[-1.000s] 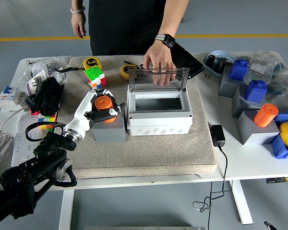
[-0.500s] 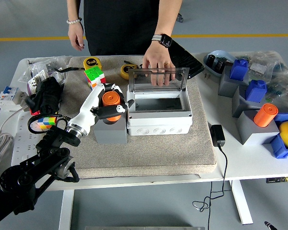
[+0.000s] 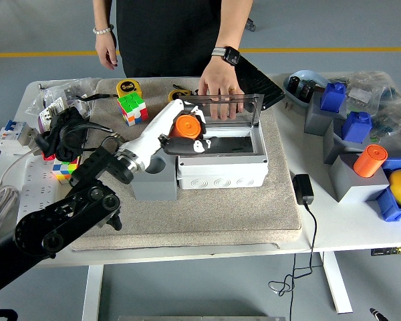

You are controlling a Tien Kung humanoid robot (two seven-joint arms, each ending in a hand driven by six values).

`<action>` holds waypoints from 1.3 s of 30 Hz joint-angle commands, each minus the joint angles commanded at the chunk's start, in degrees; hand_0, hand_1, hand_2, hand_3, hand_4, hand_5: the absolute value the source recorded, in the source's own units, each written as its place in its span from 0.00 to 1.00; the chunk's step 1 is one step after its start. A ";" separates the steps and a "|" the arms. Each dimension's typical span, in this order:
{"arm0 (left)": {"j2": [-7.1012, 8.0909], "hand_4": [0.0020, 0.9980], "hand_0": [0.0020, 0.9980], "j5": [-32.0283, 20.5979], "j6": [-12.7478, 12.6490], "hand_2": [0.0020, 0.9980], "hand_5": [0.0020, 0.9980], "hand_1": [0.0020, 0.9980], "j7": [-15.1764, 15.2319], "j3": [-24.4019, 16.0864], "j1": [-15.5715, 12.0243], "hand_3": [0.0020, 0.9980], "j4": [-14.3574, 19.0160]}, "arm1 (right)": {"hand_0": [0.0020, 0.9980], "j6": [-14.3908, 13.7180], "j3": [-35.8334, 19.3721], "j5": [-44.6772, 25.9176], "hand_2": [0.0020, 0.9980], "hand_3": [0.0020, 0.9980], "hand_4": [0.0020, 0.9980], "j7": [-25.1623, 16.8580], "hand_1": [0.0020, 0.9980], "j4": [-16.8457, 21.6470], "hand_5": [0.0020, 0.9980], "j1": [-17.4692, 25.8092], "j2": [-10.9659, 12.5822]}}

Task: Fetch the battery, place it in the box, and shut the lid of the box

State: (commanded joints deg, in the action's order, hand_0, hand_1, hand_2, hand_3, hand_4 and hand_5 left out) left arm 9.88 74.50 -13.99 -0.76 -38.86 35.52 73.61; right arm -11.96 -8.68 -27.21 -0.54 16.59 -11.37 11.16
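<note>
My left hand (image 3: 187,130) is shut on an orange cylindrical battery (image 3: 186,125) and holds it over the left edge of the open white box (image 3: 222,162). The box's clear lid (image 3: 220,109) stands upright at the back. A person's hand (image 3: 220,87) rests on the lid's top edge and steadies it. The grey holder block (image 3: 152,182), left of the box, has nothing in it. My right hand is out of view.
Rubik's cubes (image 3: 132,107) and yellow tape measures (image 3: 127,87) lie behind the block. A second orange battery (image 3: 369,160) stands in a grey holder at the right, among blue parts (image 3: 356,125). A black charger (image 3: 303,188) lies right of the box.
My left hand lifted the orange battery out of the grey holder and carried it up and right to the box's left edge. The person's hand stayed on the lid.
</note>
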 joint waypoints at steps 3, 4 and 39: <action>-1.94 0.22 0.11 -0.06 -0.45 0.21 0.00 0.11 0.53 2.77 3.40 0.17 -1.96 | 0.68 -0.05 0.18 -0.18 0.67 0.55 0.88 -0.03 0.65 0.02 0.44 0.01 0.05; -2.37 0.22 0.11 0.02 -0.53 0.21 0.00 0.11 0.54 3.37 4.15 0.17 -2.44 | 0.68 -0.06 0.22 -0.24 0.67 0.55 0.88 -0.03 0.65 0.02 0.44 0.02 0.06; -9.88 0.88 0.37 3.00 -0.02 0.47 0.00 0.39 -3.65 13.98 15.83 0.46 -20.70 | 0.68 -0.50 1.01 -1.02 0.67 0.55 0.88 -0.19 0.65 0.06 0.44 0.13 0.30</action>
State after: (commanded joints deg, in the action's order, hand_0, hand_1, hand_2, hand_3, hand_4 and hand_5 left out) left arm 0.00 77.50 -14.01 -4.41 -24.87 51.35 52.91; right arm -12.45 -7.67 -28.23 -0.74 16.65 -11.23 11.47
